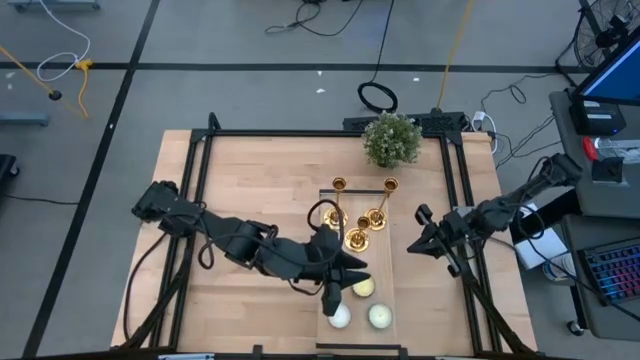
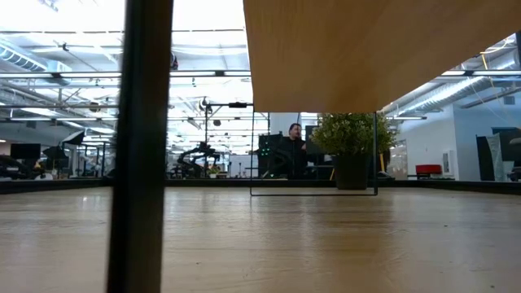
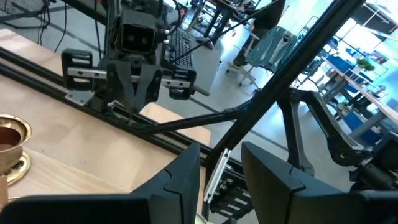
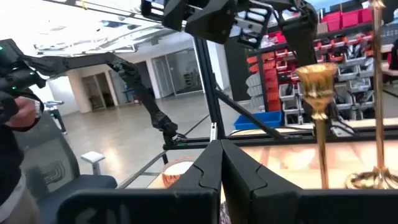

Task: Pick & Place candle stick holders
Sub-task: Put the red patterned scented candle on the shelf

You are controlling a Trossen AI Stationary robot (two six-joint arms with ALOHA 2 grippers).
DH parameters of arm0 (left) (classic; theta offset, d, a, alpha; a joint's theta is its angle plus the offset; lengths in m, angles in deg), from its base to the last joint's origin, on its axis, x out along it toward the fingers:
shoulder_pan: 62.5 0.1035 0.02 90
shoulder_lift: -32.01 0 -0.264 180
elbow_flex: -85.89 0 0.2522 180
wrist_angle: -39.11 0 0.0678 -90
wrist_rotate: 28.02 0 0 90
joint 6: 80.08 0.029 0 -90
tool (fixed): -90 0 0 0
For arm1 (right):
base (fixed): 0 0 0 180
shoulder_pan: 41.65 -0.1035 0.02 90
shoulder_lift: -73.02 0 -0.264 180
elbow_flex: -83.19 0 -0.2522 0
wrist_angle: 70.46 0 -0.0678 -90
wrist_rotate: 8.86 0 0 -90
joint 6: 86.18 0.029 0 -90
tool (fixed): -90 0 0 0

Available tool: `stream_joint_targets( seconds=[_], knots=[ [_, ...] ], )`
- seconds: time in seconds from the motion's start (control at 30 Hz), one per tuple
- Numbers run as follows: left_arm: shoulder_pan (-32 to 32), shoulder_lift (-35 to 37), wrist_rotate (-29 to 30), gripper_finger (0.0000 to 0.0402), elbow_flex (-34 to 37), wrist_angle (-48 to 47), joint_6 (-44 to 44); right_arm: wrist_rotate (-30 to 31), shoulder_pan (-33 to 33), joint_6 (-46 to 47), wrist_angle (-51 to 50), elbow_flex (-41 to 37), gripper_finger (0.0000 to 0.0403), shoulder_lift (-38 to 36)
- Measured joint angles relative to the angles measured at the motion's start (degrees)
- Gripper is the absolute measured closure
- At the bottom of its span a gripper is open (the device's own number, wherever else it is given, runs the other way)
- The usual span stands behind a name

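Note:
Three shiny gold candle stick holders (image 1: 338, 186) (image 1: 388, 186) (image 1: 356, 238) stand upright on their round bases on a raised wooden board at the table's middle. My left gripper (image 1: 345, 275) hovers just near of them, pointing toward the table's right edge. Its fingers (image 3: 180, 180) stand apart, and nothing plainly shows between them; one holder's cup (image 3: 9, 137) is off to its side. My right gripper (image 1: 412, 245) is shut (image 4: 221, 146), raised to the right of the holders, and faces a cup and stem (image 4: 317, 81).
Three pale round candles (image 1: 362, 288) (image 1: 340, 316) (image 1: 379, 316) lie near the front edge, below my left gripper. A potted plant (image 1: 390, 138) stands at the far edge. A black frame (image 1: 200, 180) rims the table. A person's hand (image 4: 15, 112) shows beyond the table.

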Motion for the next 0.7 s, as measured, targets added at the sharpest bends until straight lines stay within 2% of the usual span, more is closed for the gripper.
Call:
stream_joint_targets(
  seconds=[0.7],
  knots=[
    [2.74,-0.02,-0.63,0.0280,0.00,-1.42,1.71,-2.64,12.97,3.46,-0.86,-8.13,0.0403,-5.14]
  ],
)
